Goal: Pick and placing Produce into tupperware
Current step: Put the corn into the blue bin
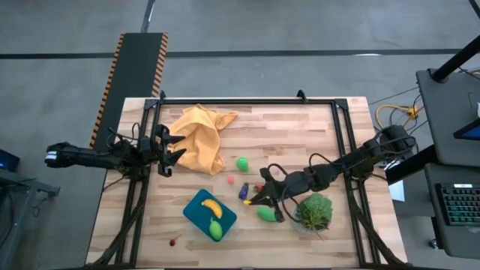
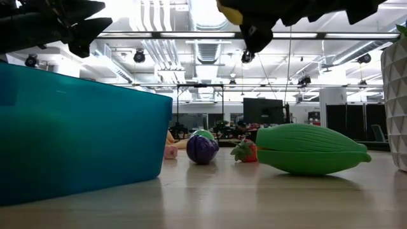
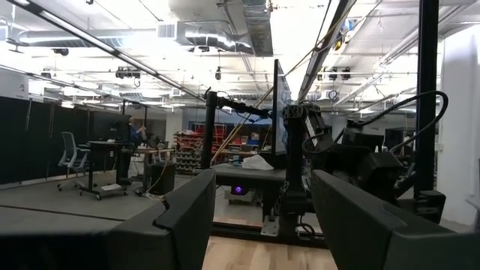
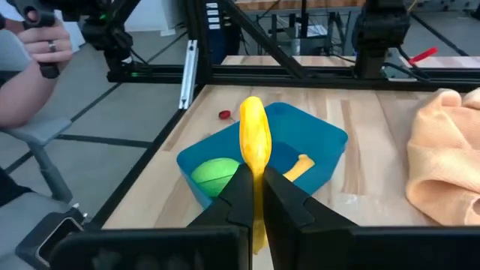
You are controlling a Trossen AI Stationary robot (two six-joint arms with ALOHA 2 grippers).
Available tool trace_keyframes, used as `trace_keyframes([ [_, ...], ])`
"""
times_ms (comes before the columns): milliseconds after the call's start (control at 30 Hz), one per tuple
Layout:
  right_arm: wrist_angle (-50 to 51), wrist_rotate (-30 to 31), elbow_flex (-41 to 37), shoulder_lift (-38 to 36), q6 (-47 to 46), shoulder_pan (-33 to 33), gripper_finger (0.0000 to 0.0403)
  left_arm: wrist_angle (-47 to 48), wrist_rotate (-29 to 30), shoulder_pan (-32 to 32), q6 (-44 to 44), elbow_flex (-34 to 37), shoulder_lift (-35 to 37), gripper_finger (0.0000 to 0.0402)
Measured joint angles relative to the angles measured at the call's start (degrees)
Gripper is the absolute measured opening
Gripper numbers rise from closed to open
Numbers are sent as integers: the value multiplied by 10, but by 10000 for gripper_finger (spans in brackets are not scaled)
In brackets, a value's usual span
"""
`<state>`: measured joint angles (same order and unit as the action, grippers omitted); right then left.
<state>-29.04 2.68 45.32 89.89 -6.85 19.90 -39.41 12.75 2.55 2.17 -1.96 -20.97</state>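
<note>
two pieces of produce already lie inside the tupperware (image 1: 196, 211), a shallow teal-blue plastic tub with rounded corners near the front of the pale plank table (image 1: 300, 135): a curved yellow banana (image 1: 211, 208) and a smooth green oval (image 1: 216, 230). the right gripper (image 4: 256, 196) hangs just right of that tub, its dark fingers pressed together on a long glossy yellow piece (image 4: 253, 142) that stands upright between them, rising well above the fingertips; in the right wrist view it lines up over the tub's near rim. on the wood just below this gripper in the high view lies a ribbed green oval (image 1: 266, 214), pod-shaped with pointed ends in the low view. a purple eggplant (image 1: 245, 190) and a small red piece (image 1: 259, 188) sit just beside the gripper, with a pink piece (image 1: 231, 179) and another round green fruit (image 1: 242, 163) further toward the middle. a tiny red piece (image 1: 174, 241) rests apart near the front edge, left of the tub. a leafy green plant (image 1: 315, 211) stands to the right, beside the arm. a crumpled orange-yellow cloth (image 1: 199, 137), soft and folded, lies at the back left. the left gripper (image 1: 169, 150) waits at the cloth's left edge, its fingers spread wide and holding nothing. a person's hand (image 4: 37, 37) shows beyond the table in the right wrist view.
</note>
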Motion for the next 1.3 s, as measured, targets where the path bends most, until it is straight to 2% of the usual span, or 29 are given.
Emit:
trace_keyframes([
  [267,1,1,5,1,-13,0,9,0,0,0,0,0,0,206],
  [533,28,1,57,20,-32,3,9,0,0,0,0,0,0,206],
  [800,167,3,198,114,-39,6,9,0,0,0,0,0,0,206],
  [1033,352,4,344,189,-118,1,9,0,2,0,0,0,0,206],
  [1300,384,1,436,257,-163,1,9,0,2,0,0,0,0,206],
])
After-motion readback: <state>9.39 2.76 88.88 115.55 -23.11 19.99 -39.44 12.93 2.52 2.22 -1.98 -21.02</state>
